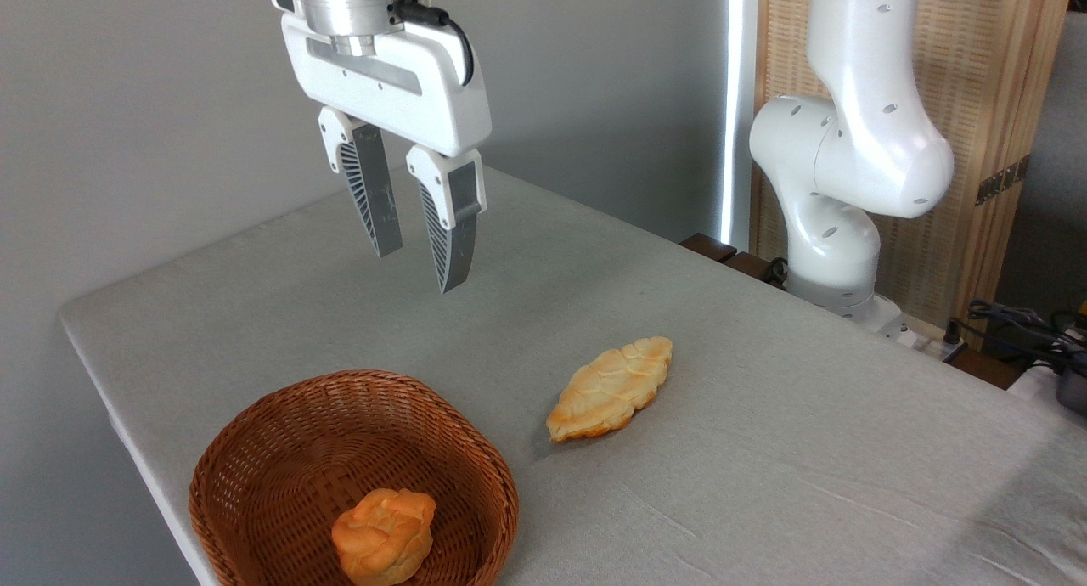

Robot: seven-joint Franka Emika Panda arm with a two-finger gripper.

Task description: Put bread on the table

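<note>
The braided bread loaf lies flat on the grey desk near the middle of the frame, ridged side up, just to the right of the brown wicker basket and apart from its rim. A small knotted bun sits inside the basket at lower left. With the loaf resting clear of the basket, the task looks finished, so the sound course is a clean retreat: lift straight up and away, without sweeping low over the loaf or clipping the basket. The gripper hangs high in the upper left of the frame, well above the desk and well apart from the loaf. Its jaws are released, fully open, holding and touching nothing.
</note>
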